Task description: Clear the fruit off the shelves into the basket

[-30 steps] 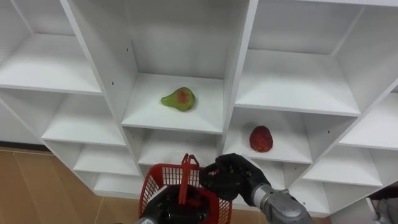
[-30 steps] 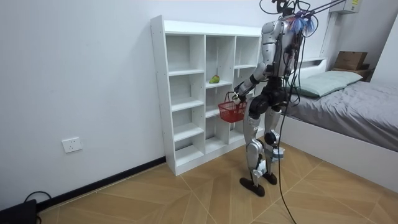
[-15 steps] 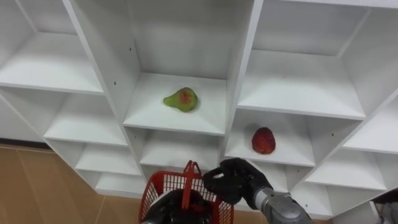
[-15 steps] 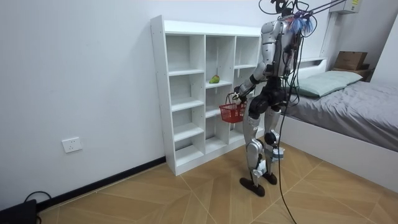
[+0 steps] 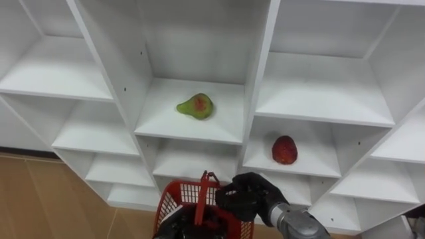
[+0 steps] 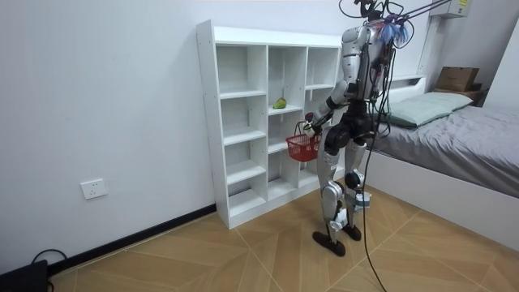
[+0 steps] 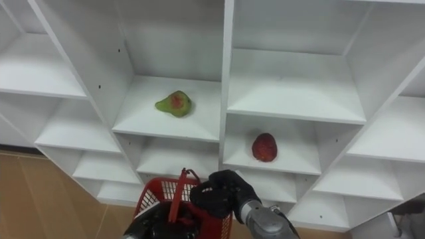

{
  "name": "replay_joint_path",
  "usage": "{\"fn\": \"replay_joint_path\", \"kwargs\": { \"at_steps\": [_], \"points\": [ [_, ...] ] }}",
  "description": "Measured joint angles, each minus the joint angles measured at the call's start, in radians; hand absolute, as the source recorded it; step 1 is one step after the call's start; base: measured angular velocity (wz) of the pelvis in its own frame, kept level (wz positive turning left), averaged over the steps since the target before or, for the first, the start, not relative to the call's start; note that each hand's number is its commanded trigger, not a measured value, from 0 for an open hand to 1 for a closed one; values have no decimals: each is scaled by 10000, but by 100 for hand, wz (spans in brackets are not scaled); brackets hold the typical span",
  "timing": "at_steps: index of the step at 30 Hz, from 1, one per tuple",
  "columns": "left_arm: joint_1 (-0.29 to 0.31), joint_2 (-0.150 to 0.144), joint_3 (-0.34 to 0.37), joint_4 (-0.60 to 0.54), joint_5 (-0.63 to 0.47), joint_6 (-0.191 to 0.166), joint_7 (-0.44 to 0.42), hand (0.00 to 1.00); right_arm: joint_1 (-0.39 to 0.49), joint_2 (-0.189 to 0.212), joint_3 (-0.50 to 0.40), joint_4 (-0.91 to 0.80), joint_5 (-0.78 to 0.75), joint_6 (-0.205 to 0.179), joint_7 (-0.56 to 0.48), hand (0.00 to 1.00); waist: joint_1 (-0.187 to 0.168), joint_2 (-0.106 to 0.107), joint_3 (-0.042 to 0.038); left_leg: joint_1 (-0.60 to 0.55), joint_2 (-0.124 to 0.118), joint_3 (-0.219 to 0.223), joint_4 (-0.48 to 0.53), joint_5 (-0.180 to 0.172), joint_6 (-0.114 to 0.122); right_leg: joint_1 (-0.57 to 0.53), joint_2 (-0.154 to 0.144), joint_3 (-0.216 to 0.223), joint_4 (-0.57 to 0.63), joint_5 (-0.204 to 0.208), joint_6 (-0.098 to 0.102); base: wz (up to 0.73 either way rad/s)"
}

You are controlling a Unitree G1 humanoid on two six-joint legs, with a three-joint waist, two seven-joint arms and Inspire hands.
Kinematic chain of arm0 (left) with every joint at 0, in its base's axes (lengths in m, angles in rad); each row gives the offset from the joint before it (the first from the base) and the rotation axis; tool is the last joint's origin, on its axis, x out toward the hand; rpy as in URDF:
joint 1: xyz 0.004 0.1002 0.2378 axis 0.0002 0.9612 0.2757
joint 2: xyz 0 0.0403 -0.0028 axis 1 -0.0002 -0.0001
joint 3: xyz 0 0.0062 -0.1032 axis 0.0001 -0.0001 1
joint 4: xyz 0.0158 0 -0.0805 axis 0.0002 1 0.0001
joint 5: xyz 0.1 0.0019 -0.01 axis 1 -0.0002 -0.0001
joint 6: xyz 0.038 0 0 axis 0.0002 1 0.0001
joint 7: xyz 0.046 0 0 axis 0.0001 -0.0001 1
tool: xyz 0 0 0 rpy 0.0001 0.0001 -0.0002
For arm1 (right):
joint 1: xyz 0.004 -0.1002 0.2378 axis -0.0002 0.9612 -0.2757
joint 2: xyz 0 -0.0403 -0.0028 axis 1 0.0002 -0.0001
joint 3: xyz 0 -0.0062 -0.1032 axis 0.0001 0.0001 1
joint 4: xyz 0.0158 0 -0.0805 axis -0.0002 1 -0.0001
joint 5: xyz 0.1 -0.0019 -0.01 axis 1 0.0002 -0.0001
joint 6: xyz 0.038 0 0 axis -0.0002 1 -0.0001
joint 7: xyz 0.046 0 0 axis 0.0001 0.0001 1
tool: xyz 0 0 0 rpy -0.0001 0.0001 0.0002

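Red plastic basket (image 5: pixel 174 200) is held under the curled right hand (image 5: pixel 247 196), presumably to catch fruit; the grip of the left hand (image 5: pixel 176 230) cannot be told.

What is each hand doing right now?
Left hand: at the red basket, its grip hidden, so it cannot be told.
Right hand: fingers curled shut over the basket, nothing seen in them.

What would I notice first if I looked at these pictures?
Two fruits stand out against the white shelves: a green pear with a red patch in the middle compartment, and a red fruit one compartment lower, to its right. Below them, at the bottom of the eye views, is a red basket, with the robot's right hand at its right rim.
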Motion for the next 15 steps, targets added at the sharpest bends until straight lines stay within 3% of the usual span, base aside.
{"fn": "replay_joint_path", "kwargs": {
  "at_steps": [2, 4, 5, 6, 15],
  "points": [
    [-1, 0, -24, 0, 0, 1, 0, 100, 0, -3, 7, 0, 3, 0, -4, 72, -26, 0, 0, 1, -3, 0, 2, 0, 0, 19, -2, -12, -5, 0, 0, 0],
    [0, 0, -60, 0, 0, 3, 0, 100, 0, -2, 25, 0, 3, 0, -2, 17, -33, 0, 0, -5, -53, -3, 3, 0, 0, 18, -5, -19, -6, -1, 1, 0],
    [-1, 1, -96, -1, 0, 3, 0, 100, 0, -3, 41, -1, 13, 0, 0, 5, -39, -1, -1, -5, -55, -6, 3, 0, 0, 20, -7, -30, -5, -1, 1, 0],
    [-1, 1, -111, -1, 0, 3, 0, 100, 0, -3, 43, -1, 19, 0, 1, 0, -41, -1, -1, -5, -55, -8, 3, 0, 0, 21, -8, -35, -5, -1, 1, 0],
    [0, 7, -147, 50, 8, 11, -12, 100, -17, -2, 56, 1, 16, -8, 5, 0, -76, 1, -1, 58, -68, -19, 7, 0, 0, 112, -22, -76, -17, -10, 17, 0]
  ]
}}
